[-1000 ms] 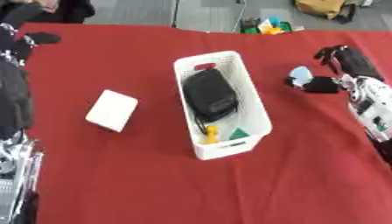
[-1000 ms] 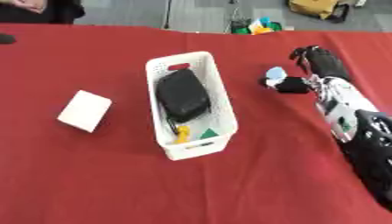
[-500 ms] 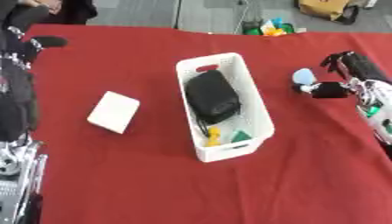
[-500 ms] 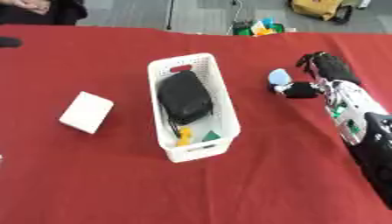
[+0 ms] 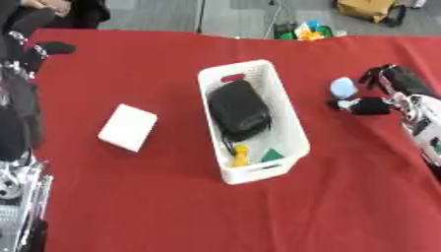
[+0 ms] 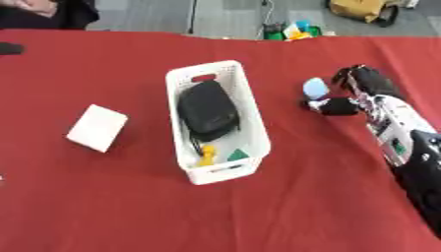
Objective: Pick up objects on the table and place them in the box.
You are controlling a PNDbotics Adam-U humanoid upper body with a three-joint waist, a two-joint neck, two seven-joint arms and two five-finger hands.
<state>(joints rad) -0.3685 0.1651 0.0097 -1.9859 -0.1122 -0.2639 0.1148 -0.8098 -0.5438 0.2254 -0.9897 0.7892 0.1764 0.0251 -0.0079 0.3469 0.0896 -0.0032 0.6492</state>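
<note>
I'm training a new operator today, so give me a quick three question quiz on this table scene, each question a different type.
1. True or false: the white block already lies inside the white basket.
2. Which hand is at the small light blue object? A) left B) right
3. Fill in: the largest thing in the basket is a ___ pouch.

Key:
1. False. It lies on the red cloth, to the basket's left.
2. B. The right hand has its fingers curled beside the object, with the thumb below it.
3. Black. A yellow piece and a green piece lie near it.
</note>
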